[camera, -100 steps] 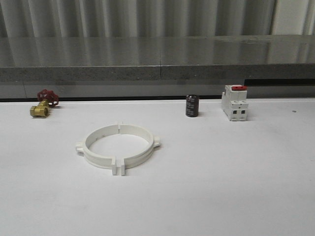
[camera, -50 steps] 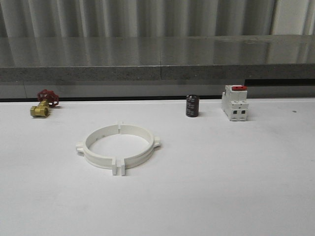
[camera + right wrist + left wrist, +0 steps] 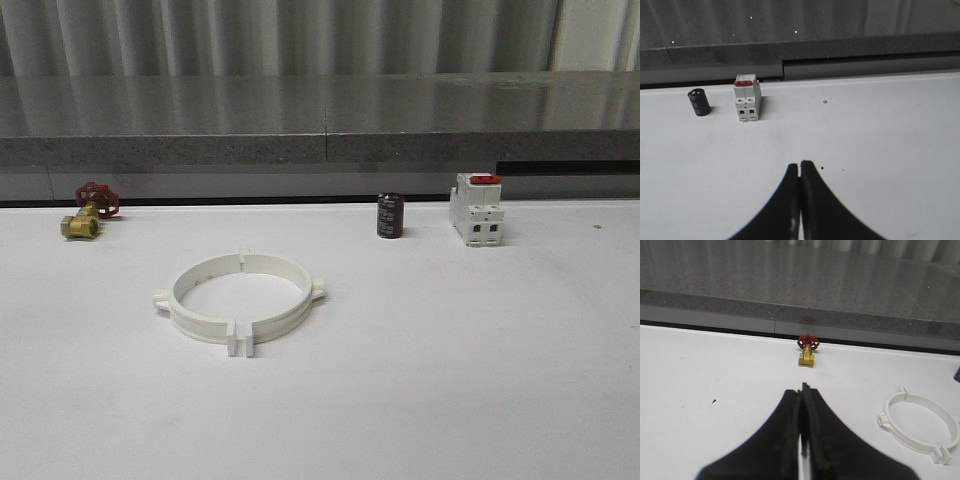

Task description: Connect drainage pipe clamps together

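Note:
The two drainage pipe clamps (image 3: 240,299) lie on the white table left of centre, their end flanges meeting so that they form one wide flat ring with small side tabs. The same ring (image 3: 920,425) shows in the left wrist view, off to one side of my left gripper (image 3: 802,390). That gripper is shut with nothing between its black fingers and hangs over bare table. My right gripper (image 3: 800,166) is also shut and empty, over bare table well short of the switch block.
A brass valve with a red handwheel (image 3: 88,211) sits at the back left. A black capacitor (image 3: 390,215) and a white red-topped switch block (image 3: 477,209) stand at the back right. A grey ledge (image 3: 320,150) runs behind the table.

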